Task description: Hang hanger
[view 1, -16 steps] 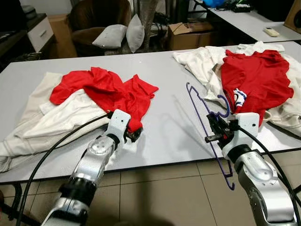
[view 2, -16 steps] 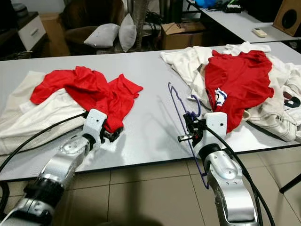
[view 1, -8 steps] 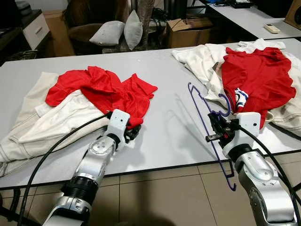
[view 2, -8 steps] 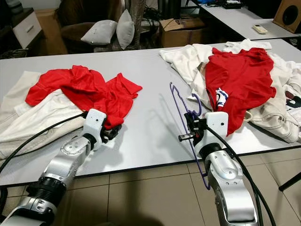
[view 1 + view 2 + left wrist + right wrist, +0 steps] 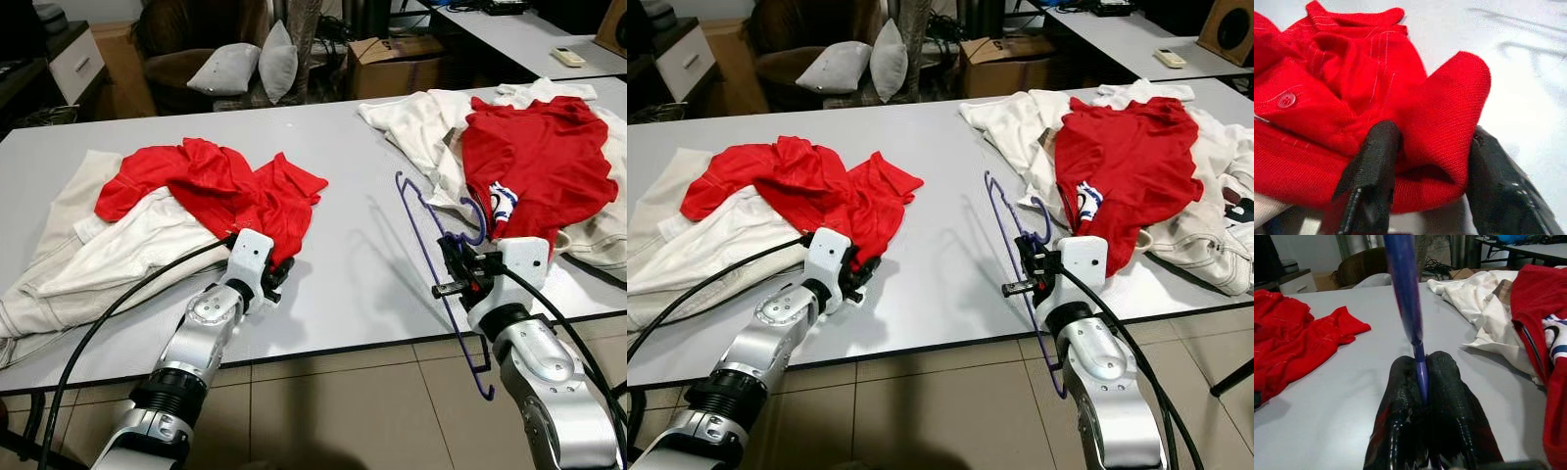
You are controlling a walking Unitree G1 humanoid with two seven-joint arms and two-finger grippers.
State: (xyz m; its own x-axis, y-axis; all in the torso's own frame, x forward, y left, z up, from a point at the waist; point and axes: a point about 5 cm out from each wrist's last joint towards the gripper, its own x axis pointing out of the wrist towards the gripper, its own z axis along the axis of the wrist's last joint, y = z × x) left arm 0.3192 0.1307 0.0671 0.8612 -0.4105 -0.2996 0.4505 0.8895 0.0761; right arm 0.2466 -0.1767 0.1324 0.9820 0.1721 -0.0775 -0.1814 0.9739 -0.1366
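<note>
At the near edge of the grey table I see my right gripper clenched on the blue hanger, the thin wire pinched between the two black fingers. I hold the hanger upright and tilted: its upper end leans away over the tabletop, its hook curls toward the right-hand clothes, and its lower end hangs below the table edge above the tiled floor.

Just beyond the hanger, I make out a red shirt spread on top of white garments on the right part of the table, with a blue and white printed patch showing at the shirt's near edge.

On the left side, my left gripper rests on the table at the near corner of a second red shirt. From the wrist camera I see a fold of this red cloth lying between the two fingers, which stand apart on either side of it rather than pressed tight. That shirt lies crumpled over a cream garment that spreads toward the table's left end.

Behind the table I see two grey cushions on a dark armchair, a cardboard box, and another table with a remote control.
</note>
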